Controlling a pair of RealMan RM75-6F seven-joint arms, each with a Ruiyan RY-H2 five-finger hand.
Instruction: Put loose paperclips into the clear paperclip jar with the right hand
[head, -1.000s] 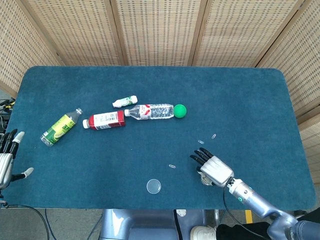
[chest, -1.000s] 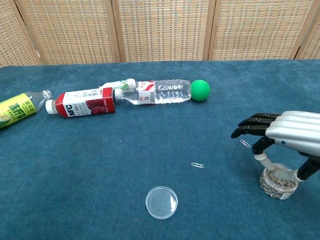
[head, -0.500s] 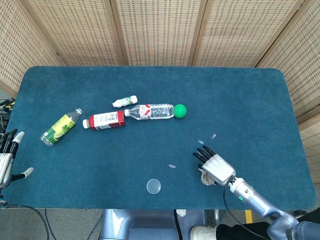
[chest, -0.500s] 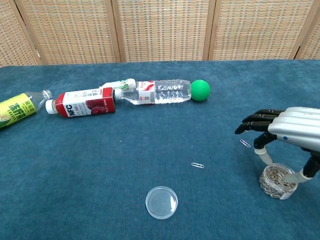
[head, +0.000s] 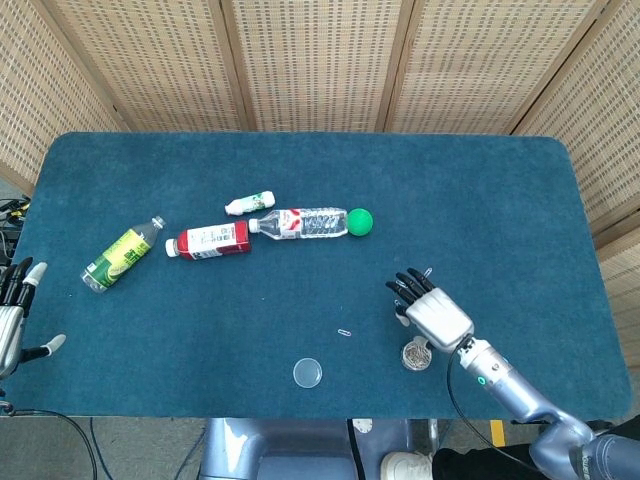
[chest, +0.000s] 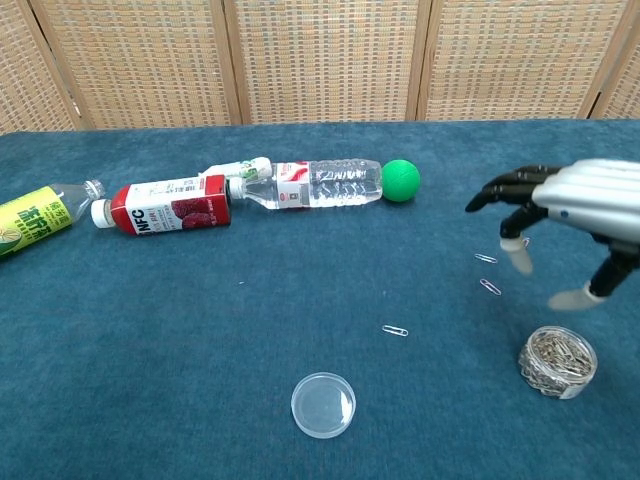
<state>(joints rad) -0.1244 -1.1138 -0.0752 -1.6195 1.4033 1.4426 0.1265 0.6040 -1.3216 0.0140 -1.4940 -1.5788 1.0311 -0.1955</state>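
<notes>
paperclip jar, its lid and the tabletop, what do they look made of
Paperclip jar: clear, probably plastic, though glass can't be ruled out; the silvery metal clips inside show through its wall.
Lid: a thin see-through disc, likely clear plastic; the blue shows through it.
Tabletop: matte teal fabric, felt-like or short pile, with no glare anywhere.
</notes>
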